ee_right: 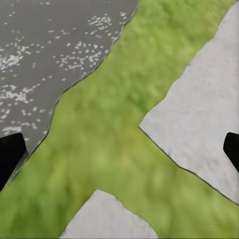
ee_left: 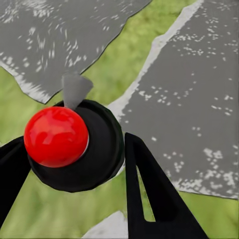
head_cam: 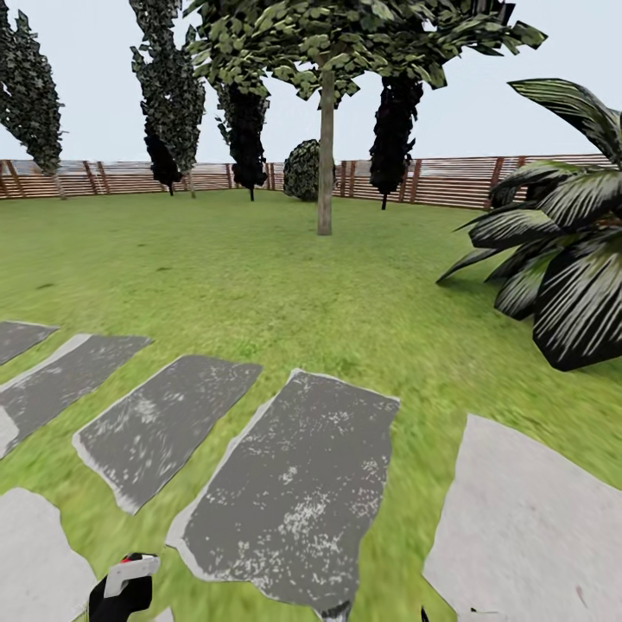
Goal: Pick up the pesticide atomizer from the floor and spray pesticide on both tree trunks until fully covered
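Lawn (head_cam: 259,259) w/ stepping stones (head_cam: 294,484) underfoot, slat fence (head_cam: 432,180) round the back. One tree (head_cam: 326,147) stands well ahead, bare trunk centre-view. My left tool (ee_left: 74,164) is clamped on the atomizer (ee_left: 64,142), red knob up, fingers (ee_left: 149,199) either side. Right tool (ee_right: 119,149) is spread wide w/ nothing in it, hanging over grass. Step, by my reckoning: carrying sprayer to 1st trunk. Next: drive closer, raise left arm, aim nozzle at bark.

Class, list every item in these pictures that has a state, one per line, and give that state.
Black pesticide atomizer with red round cap: held between the left gripper's fingers, off the ground.
Left gripper: shut on the atomizer.
Right gripper: open, nothing held.
Tall tree with pale bare trunk: upright, far off across the lawn.
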`<state>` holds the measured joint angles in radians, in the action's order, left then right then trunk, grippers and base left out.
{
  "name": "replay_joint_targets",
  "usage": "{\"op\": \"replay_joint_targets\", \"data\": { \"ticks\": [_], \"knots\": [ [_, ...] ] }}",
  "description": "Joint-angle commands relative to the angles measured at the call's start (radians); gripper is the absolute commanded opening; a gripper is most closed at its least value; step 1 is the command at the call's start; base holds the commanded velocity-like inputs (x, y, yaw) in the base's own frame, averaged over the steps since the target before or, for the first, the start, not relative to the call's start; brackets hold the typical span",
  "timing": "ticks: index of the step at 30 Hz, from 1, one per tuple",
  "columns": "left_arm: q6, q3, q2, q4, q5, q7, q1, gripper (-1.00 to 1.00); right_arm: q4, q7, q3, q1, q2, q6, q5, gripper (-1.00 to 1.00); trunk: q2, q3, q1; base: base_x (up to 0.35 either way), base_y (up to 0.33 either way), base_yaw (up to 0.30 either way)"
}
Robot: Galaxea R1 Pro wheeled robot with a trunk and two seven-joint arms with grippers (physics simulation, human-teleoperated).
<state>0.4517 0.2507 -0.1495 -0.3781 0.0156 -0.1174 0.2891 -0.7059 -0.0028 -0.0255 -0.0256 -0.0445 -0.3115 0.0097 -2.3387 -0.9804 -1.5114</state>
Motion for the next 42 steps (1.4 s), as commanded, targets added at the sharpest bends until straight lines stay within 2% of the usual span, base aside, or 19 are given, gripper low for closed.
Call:
{"op": "replay_joint_targets", "data": {
  "ticks": [1,42],
  "knots": [
    [0.002,0.009,0.001,0.001,0.001,-0.010,0.001,-1.00,0.001,0.000,-0.001,0.000,0.000,-0.003,0.001,1.00,0.000,-0.001,0.000,0.337,0.000,0.000],
    [0.001,0.009,0.001,0.001,0.001,-0.010,0.001,-1.00,0.002,0.000,0.001,0.000,0.000,-0.003,0.001,1.00,0.000,-0.001,0.000,0.337,0.000,0.000]
  ]
}}
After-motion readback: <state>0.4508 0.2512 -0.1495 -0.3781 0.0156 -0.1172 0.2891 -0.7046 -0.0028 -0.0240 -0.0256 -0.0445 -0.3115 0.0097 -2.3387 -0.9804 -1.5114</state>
